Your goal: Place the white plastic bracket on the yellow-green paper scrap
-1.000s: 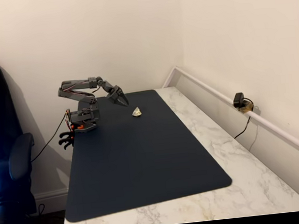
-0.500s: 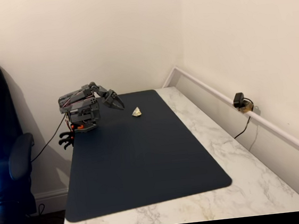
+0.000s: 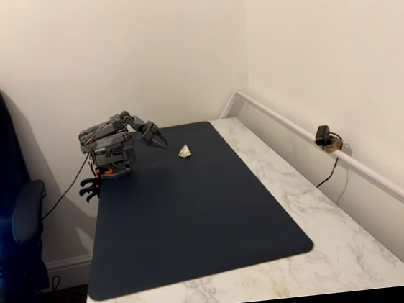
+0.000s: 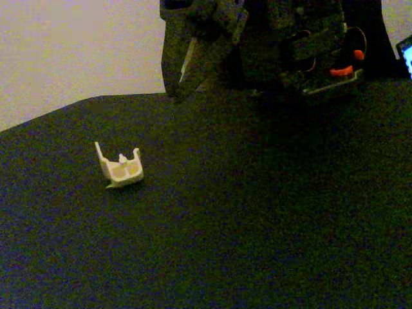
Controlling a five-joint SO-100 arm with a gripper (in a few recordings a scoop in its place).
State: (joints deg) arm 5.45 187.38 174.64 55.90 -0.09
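On the desk's dark mat (image 3: 195, 224), the white plastic bracket (image 4: 120, 168) lies apart from the folded arm's seemingly closed end effector (image 3: 159, 141).

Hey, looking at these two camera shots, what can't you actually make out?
- Yellow-green paper scrap: just a sliver under the white plastic bracket in a fixed view; too small in the wide one.
- Dark grey gripper: too small there to judge its jaws; top cut off in the close view.
- Black office chair: cropped at left.
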